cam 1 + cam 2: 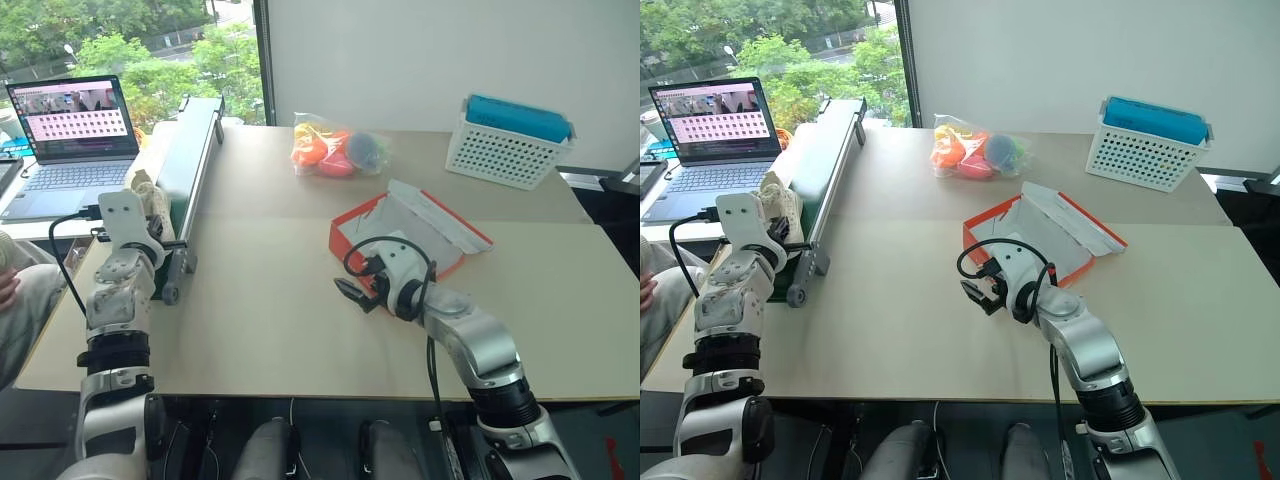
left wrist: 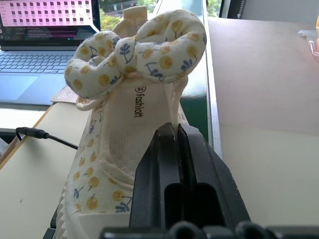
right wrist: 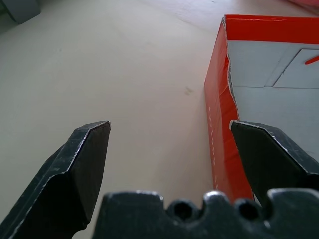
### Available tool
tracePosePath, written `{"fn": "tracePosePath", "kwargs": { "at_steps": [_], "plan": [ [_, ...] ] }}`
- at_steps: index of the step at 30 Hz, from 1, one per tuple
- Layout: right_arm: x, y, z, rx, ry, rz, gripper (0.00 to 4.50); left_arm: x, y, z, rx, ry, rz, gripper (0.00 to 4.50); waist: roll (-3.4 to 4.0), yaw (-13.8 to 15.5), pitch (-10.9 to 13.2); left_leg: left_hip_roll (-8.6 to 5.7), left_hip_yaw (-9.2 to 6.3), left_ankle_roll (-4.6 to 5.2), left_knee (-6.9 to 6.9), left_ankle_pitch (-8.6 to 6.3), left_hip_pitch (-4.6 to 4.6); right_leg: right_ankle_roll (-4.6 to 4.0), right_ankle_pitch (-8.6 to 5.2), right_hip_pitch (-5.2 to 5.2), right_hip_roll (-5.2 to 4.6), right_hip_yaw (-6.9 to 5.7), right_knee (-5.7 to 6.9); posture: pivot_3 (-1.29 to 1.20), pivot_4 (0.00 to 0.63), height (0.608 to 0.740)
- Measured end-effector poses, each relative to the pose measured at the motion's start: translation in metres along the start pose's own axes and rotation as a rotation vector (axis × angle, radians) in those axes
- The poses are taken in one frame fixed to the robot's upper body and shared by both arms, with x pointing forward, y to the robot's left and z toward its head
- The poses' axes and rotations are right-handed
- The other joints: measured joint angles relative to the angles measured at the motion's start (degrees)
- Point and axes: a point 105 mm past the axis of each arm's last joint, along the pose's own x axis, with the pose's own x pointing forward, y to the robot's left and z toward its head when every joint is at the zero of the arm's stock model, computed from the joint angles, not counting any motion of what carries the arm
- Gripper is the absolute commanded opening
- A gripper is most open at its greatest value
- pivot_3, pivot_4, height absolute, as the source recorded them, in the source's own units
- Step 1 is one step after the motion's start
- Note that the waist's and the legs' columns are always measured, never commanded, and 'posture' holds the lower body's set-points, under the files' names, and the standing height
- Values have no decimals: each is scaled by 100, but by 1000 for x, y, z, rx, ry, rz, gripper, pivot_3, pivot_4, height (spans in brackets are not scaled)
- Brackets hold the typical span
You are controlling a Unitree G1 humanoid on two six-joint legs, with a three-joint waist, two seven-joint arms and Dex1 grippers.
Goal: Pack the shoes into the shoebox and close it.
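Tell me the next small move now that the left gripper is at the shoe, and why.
Probably lift the shoe off the conveyor's edge and carry it toward the open shoebox. The left gripper looks shut on the shoe's side, the box lies open and empty-looking, and the right gripper waits open at the box's wall.

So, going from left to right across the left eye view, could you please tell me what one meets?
Laptop → shoe in the left claw → bag of toys → right claw → shoebox → white basket.
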Motion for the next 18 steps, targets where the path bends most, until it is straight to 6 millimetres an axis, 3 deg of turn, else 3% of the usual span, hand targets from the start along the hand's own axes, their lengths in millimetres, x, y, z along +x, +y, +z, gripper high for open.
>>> {"fn": "tracePosePath", "kwargs": {
  "at_steps": [4,8,13,16,18],
  "plan": [
    [0,-2,-1,0,9,-14,4500,1,-9,3,-217,-23,-29,62,-2,27,0,0,-6,0,2,0,0,0,0,3,-2,-5,-3,0,150,699],
    [0,-1,-1,0,8,-15,4500,-2,-32,10,-457,-35,-147,62,-6,21,1,-3,-7,14,2,3,-1,1,0,5,-2,-5,-8,0,150,699],
    [3,-3,1,29,-3,-31,4500,-10,-63,26,-523,-39,-299,62,-9,-10,3,0,-5,16,1,7,-1,1,0,6,3,-4,-7,0,150,699],
    [7,-12,7,151,-20,-68,4500,-16,-79,32,-540,-31,-373,62,-9,-28,3,1,-5,16,1,8,-1,0,0,5,6,-3,-5,0,150,699],
    [14,-24,20,344,-64,-91,4500,-21,-91,33,-544,-18,-429,62,-10,-64,4,3,-4,14,0,9,-1,-2,2,3,9,-1,-4,0,150,699]
  ]
}}
